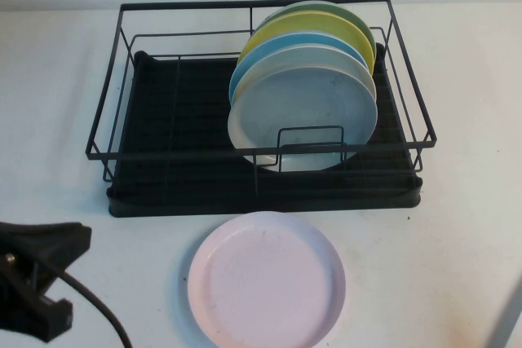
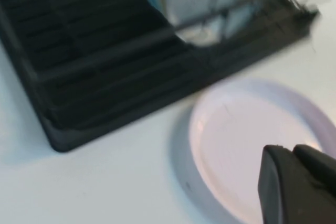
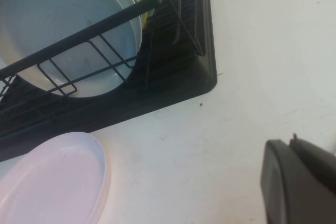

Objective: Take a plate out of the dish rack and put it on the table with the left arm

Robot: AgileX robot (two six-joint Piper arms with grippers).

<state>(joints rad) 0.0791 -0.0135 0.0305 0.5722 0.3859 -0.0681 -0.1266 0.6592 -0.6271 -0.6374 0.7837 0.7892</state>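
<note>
The pale pink plate lies flat on the white table, just in front of the black dish rack. It also shows in the left wrist view and the right wrist view. The left arm sits at the near left corner, clear of the plate. My left gripper hangs clear of the plate, shut and empty. My right gripper is shut and empty above bare table, to the right of the plate and rack.
Several plates stand upright in the rack's right half: a pale grey-blue one in front, then blue, yellow and green. The rack's left half holds nothing. A black cable trails from the left arm.
</note>
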